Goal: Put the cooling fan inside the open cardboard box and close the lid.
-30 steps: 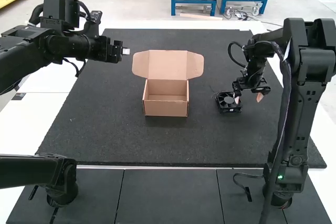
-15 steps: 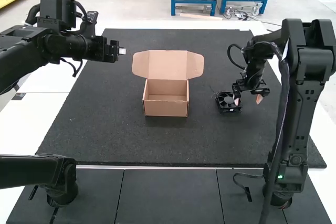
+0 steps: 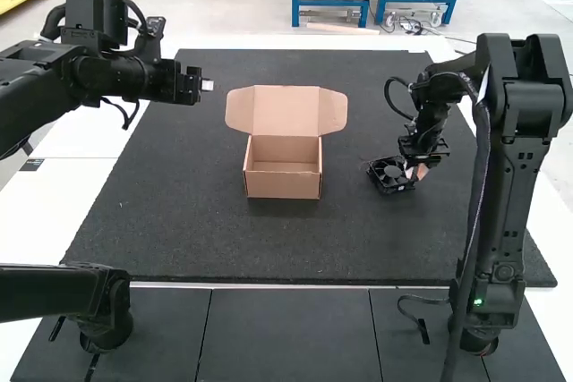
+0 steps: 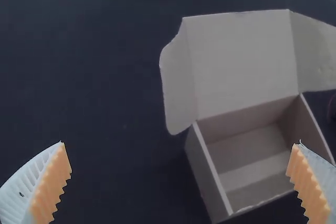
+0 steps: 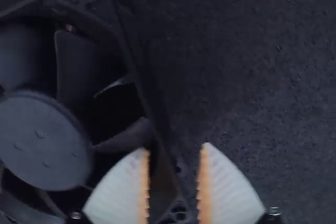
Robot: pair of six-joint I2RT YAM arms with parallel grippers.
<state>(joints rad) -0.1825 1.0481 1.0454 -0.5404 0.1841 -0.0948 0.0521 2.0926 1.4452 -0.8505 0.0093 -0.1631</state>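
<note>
The open cardboard box (image 3: 283,167) stands mid-mat, its lid (image 3: 286,111) folded back and its inside empty (image 4: 247,153). To its right the black cooling fan (image 3: 389,174) sits tilted on the mat. My right gripper (image 3: 414,165) is down at the fan's right edge, and the wrist view has its fingers closed (image 5: 173,156) on the fan's frame rim (image 5: 157,129), the hub (image 5: 42,140) off to one side. My left gripper (image 3: 204,87) hangs open above the mat, left of the lid, and its orange pads (image 4: 50,182) stand far apart in its wrist view.
A black foam mat (image 3: 161,212) covers the table, with white table surface (image 3: 54,194) along its left edge. The right arm's upright column (image 3: 515,176) stands at the mat's right side.
The right gripper has dropped lower onto the fan and its fingers have closed on the frame; the fan has tipped slightly. The left gripper has drifted a little left.
</note>
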